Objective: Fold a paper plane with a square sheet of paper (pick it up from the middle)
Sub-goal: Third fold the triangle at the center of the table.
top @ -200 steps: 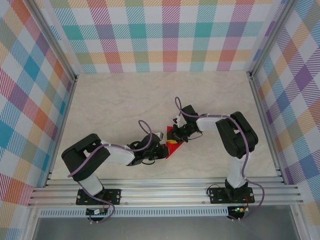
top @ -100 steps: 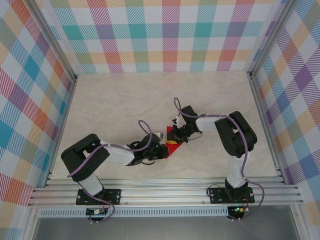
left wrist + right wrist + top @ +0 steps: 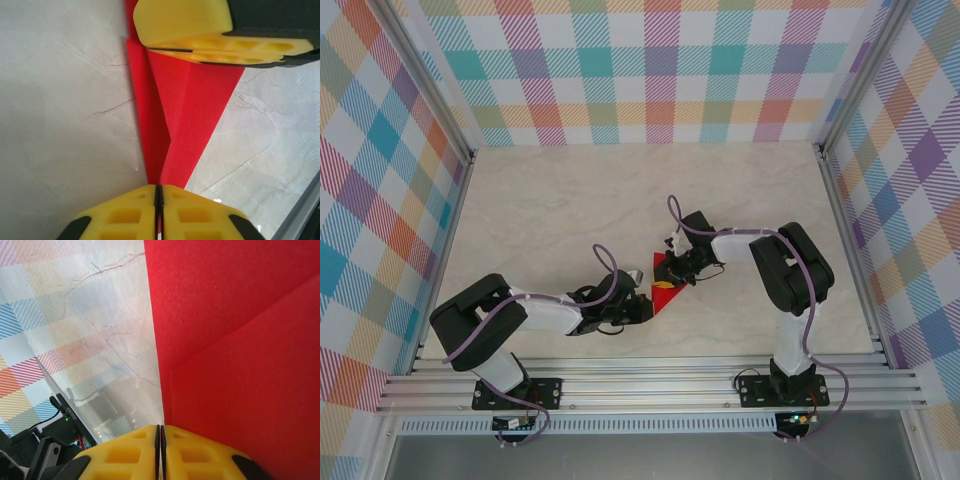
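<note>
The paper plane is a narrow red folded dart with a centre crease, held just above the marble table between both grippers. In the left wrist view its pointed end runs down into my left gripper, whose yellow fingers are shut on it. My right gripper's fingers pinch the wider end at the top of that view. In the right wrist view the red paper covers the right half and its edge enters my shut right gripper. From above, the left gripper and right gripper meet at the paper.
The beige marble table stretches out behind the arms. Checkered walls with aluminium posts enclose three sides, and a metal rail runs along the near edge.
The left arm's elbow has swung lower and to the left, and its gripper has shifted slightly. Both grippers stay shut on the red paper; the right arm has barely moved.
</note>
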{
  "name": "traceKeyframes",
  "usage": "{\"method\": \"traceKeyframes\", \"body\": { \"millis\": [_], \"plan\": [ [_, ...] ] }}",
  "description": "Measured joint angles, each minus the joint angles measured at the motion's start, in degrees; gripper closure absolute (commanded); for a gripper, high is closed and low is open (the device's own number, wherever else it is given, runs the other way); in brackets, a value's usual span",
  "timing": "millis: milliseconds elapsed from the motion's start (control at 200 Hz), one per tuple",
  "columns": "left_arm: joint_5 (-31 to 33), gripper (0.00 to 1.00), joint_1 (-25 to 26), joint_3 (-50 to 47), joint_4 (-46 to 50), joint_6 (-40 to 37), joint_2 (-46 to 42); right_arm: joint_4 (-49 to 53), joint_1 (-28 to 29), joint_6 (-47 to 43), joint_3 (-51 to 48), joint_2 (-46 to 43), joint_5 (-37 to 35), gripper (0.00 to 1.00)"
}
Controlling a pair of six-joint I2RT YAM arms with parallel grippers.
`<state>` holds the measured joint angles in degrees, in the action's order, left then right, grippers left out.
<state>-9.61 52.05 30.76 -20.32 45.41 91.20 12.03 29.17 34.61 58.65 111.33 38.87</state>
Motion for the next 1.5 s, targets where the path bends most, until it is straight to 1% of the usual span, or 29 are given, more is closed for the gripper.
{"method": "traceKeyframes", "body": {
  "millis": [50,260,380,445,510,580,705,795,935,1100,1245,1500],
  "plan": [
    [0.00,1.00,0.00,0.00,0.11,-0.37,0.00,0.00,0.00,0.00,0.00,0.00,0.00,0.88],
    [0.00,1.00,0.00,0.02,0.33,0.02,0.24,0.35,0.02,-0.48,0.15,0.09,-0.07,0.88],
    [-0.11,0.97,0.11,0.72,1.68,-0.02,0.24,0.87,0.09,-0.81,0.42,0.15,-0.39,0.88],
    [-0.04,0.87,0.46,1.57,3.17,-0.17,0.20,1.01,0.09,-0.87,0.48,0.17,-0.46,0.89],
    [-0.04,0.84,0.83,2.03,4.90,-0.42,-0.72,1.07,0.09,-0.98,0.50,0.17,-0.50,0.89],
    [0.20,0.79,1.18,2.01,8.31,-0.61,-3.43,1.09,0.09,-1.05,0.50,0.17,-0.52,0.89],
    [1.27,0.78,0.57,2.08,11.47,-1.29,-9.99,1.09,0.11,-1.07,0.50,0.17,-0.63,0.89],
    [1.29,0.80,-0.66,3.17,12.09,-1.75,-11.67,1.09,0.11,-1.07,0.50,0.17,-0.66,0.89],
    [0.66,0.84,-2.25,5.97,11.74,-2.38,-9.09,1.09,0.11,-1.07,0.50,0.20,-0.63,0.89],
    [-1.40,0.87,-2.34,8.72,9.20,-2.62,-2.21,1.09,0.11,-1.05,0.50,0.26,-0.55,0.89],
    [-2.69,0.88,-2.34,8.90,7.34,-2.54,2.01,1.07,0.09,-1.05,0.52,0.28,-0.46,0.89],
    [-3.52,0.89,-2.34,8.04,2.95,-0.76,5.18,1.18,0.09,-1.07,0.63,0.39,-0.39,0.89]
  ]
}}
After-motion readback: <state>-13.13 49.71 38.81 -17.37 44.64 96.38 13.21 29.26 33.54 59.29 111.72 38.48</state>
